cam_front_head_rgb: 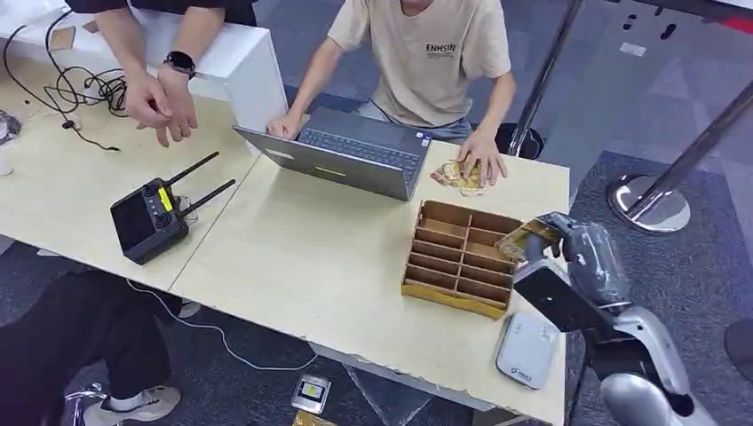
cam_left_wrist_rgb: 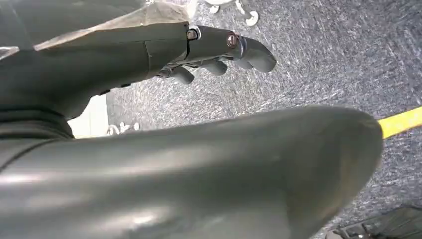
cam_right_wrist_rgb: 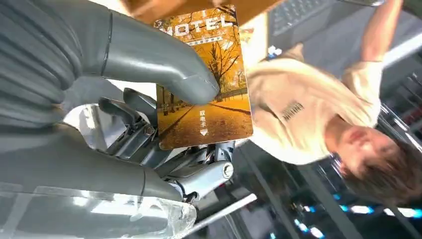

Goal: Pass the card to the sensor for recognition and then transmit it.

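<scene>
My right hand hangs over the table's right end, just right of the wooden card rack. It pinches an orange hotel card with an autumn picture between the thumb and the fingers behind it. The white card sensor lies flat on the table near its front right corner, below my hand. My left hand hangs over grey carpet, fingers loosely curled, nothing in it.
A person in a beige shirt sits behind a laptop with a hand on loose cards. A second person's hands rest at the back left. A black remote controller lies on the left table.
</scene>
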